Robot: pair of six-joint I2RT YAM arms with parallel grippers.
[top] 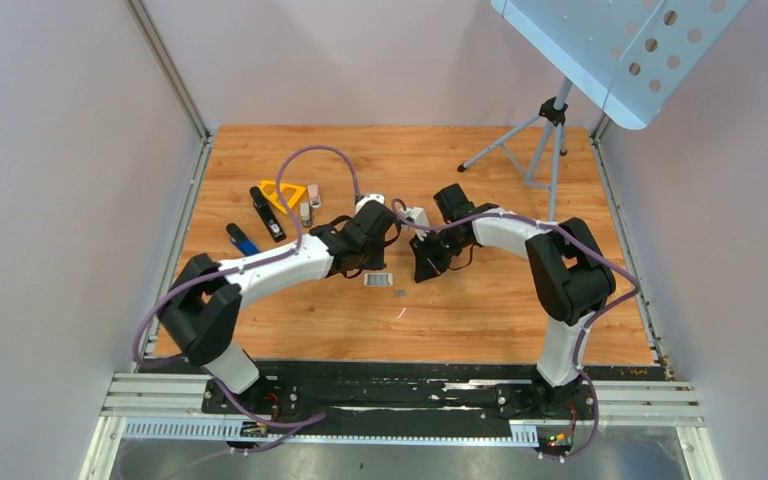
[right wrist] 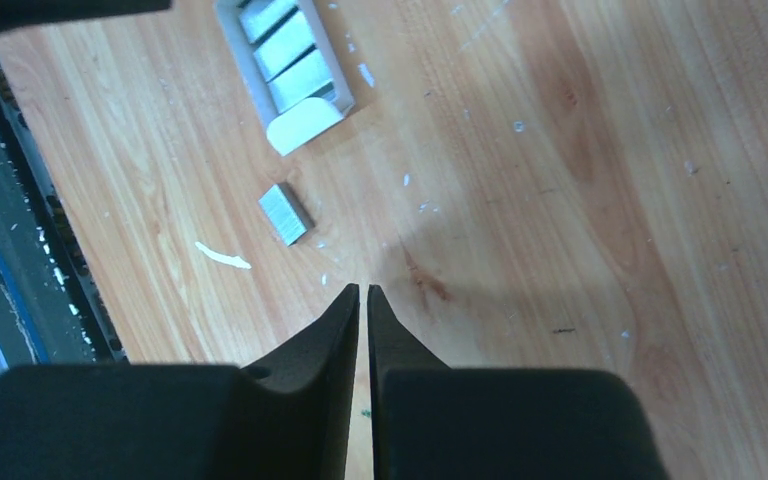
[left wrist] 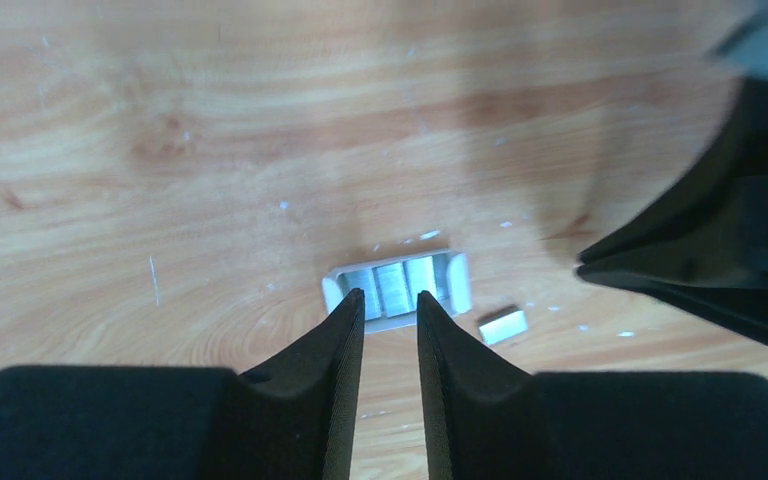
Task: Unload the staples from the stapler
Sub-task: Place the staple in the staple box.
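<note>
Carefully, I'd lift my slightly parted, empty left fingers (left wrist: pixel 356 322) straight up from the staple tray (left wrist: pixel 397 288), right fingers (right wrist: pixel 350 312) closed near it.

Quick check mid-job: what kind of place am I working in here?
Probably a purpose-built robot test cell: a wooden tabletop boxed in by plain pale partition walls, aluminium mounting rails at the near edge, and a perforated pale-blue metal panel on a grey tripod.

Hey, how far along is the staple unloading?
Done: staples lie in the white tray, one strip beside it. In hand: nothing; left gripper hovers open over the tray, right gripper shut. Left: unclear; the black stapler lies aside, its contents hidden.
</note>
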